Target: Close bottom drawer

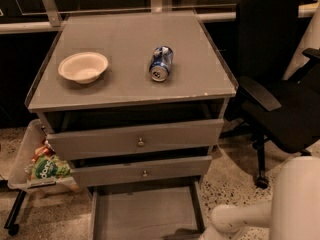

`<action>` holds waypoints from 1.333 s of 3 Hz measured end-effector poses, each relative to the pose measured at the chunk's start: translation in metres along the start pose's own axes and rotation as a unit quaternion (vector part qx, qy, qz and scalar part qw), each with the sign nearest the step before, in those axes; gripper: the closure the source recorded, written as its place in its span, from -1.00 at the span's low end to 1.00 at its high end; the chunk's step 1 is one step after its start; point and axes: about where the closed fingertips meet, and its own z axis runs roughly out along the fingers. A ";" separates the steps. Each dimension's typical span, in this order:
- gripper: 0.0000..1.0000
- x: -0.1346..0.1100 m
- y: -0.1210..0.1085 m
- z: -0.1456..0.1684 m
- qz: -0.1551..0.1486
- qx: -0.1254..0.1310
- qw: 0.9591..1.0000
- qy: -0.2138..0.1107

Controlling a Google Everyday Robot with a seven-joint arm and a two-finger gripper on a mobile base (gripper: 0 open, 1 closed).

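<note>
Bottom drawer (145, 211), flat grey wooden tray, stands out; hand (184, 234) at its front, grip cannot tell.

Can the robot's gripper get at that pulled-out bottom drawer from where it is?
Probably yes: the gripper, low at the picture's bottom edge, sits by the right front end of the bottom drawer, and nothing lies between them.

Bottom drawer (145, 214) with its front cut off by the lower edge, gripper (184, 233) at that edge near the drawer's right front corner, mostly out of frame, white arm (240, 218) cropped at lower right, office chair (280, 84) cropped at right, snack bag (47, 166) print unreadable
</note>
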 end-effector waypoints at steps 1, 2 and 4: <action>1.00 -0.015 -0.022 0.038 -0.002 -0.020 1.000 -0.010; 1.00 -0.030 -0.032 0.057 -0.008 -0.022 1.000 -0.018; 1.00 -0.054 -0.047 0.060 -0.026 0.005 0.999 -0.026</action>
